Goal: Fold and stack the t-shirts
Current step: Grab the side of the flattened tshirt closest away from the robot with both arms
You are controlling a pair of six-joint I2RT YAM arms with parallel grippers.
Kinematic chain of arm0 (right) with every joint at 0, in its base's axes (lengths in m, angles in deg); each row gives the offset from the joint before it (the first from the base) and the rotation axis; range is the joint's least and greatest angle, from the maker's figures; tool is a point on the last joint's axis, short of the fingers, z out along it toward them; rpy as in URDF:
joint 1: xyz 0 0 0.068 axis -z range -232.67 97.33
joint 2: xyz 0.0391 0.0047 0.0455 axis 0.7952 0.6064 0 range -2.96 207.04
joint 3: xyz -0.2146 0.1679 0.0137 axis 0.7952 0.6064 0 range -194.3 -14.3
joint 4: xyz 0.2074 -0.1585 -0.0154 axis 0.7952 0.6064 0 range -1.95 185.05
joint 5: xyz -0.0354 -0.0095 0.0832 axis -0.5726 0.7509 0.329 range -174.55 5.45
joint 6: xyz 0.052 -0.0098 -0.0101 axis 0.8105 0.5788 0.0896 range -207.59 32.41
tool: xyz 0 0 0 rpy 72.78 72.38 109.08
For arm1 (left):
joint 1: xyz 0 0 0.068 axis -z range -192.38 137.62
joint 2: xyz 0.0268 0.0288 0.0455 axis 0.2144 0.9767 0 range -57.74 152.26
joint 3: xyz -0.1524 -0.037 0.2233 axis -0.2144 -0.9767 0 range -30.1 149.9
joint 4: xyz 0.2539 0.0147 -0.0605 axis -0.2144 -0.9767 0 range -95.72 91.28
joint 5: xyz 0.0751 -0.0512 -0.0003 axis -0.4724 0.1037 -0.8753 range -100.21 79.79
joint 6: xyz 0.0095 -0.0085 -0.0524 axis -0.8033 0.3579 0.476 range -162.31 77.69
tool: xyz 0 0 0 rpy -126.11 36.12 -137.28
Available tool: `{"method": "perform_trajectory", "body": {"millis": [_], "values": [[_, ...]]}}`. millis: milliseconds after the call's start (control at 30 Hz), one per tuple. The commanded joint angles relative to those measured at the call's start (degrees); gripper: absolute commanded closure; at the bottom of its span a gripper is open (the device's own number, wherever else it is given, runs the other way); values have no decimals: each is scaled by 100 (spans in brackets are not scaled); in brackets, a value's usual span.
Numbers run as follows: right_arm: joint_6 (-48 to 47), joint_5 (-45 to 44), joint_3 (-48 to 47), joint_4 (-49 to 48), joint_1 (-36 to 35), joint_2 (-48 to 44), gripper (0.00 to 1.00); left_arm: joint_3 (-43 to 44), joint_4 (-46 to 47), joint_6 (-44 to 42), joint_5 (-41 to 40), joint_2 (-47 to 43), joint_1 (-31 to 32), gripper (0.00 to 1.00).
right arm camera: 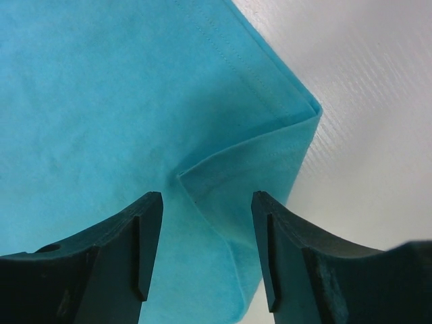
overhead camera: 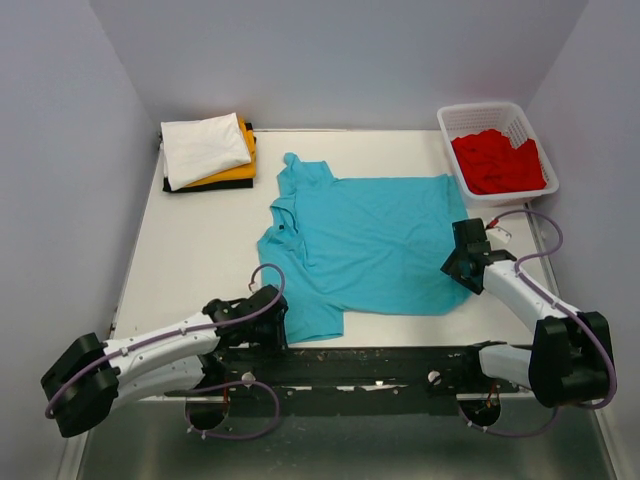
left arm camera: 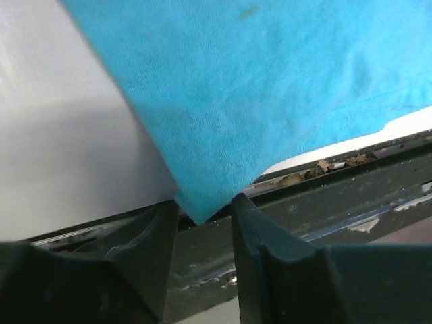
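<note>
Middle of the table: the teal t-shirt [overhead camera: 370, 240] lies spread out flat on the white table [overhead camera: 200, 260].
Which way it points: the neck is to the left and the bottom hem is to the right, so its long way runs left to right. One sleeve points to the far side.
Near edge: the shirt's near left corner reaches the table edge. Its tip pokes just past it, over the dark rail [overhead camera: 380, 362].
Left arm: the left gripper [overhead camera: 275, 325] sits low at that edge. Its fingers [left arm camera: 152, 236] are a little apart, with the tip of the cloth corner in the gap.
Right arm: the right gripper [overhead camera: 458, 262] is at the hem. Its fingers [right arm camera: 145, 229] are spread wide over a small turned-over corner of the hem and hold nothing.
Right edge: a thin bare strip of table lies between the hem and the table's side.
Far left corner: a folded white t-shirt [overhead camera: 205, 148] lies on an orange-yellow t-shirt [overhead camera: 245, 172], with a black t-shirt [overhead camera: 200, 187] at the bottom.
Far right corner: a white basket [overhead camera: 480, 112] holds a red t-shirt [overhead camera: 497, 162].
Open room: bare table shows left of the teal shirt and between it and the stack. Grey walls [overhead camera: 330, 60] stand close on three sides.
</note>
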Motion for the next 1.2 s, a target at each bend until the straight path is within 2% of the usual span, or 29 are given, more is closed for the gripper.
{"method": "perform_trajectory", "body": {"millis": [0, 33, 133, 367, 500, 633, 667, 800, 900, 967, 1000, 1067, 1100, 1167], "values": [[-165, 231, -75, -156, -22, 58, 40, 208, 366, -56, -136, 464, 20, 95], [-176, 240, -109, -130, -36, 51, 41, 244, 329, -73, -136, 509, 14, 100], [-237, 207, -135, -150, -81, 39, 43, 296, 213, -92, -199, 481, 20, 100], [-276, 74, -262, -17, -240, 189, 44, 167, -58, 40, -339, -182, 14, 100], [-296, 101, -283, -49, -259, 181, 44, 302, -485, 244, -864, -620, 14, 76], [-281, 103, -263, -72, -260, 343, 45, 182, -302, 270, -932, -846, -4, 72], [-269, 88, -250, -85, -260, 381, 45, 156, -233, 284, -890, -830, -4, 65], [-248, 83, -200, -159, -261, 455, 45, 11, -45, 341, -876, -519, -27, 51], [-188, 28, -197, -133, -260, 481, 45, 38, 98, 284, -850, -112, -43, 50], [-93, -54, -192, -79, -260, 503, 46, 95, 221, 224, -813, 121, -42, 58], [-67, -88, -195, -51, -259, 516, 47, 124, 267, 208, -795, 233, -49, 67], [-13, -156, -212, 5, -256, 532, 48, 164, 366, 164, -763, 361, -55, 92], [16, -189, -208, 37, -257, 522, 49, 169, 366, 170, -785, 392, -54, 100], [92, -284, -201, 96, -258, 463, 52, 154, 378, 166, -828, 377, -56, 100]]}}
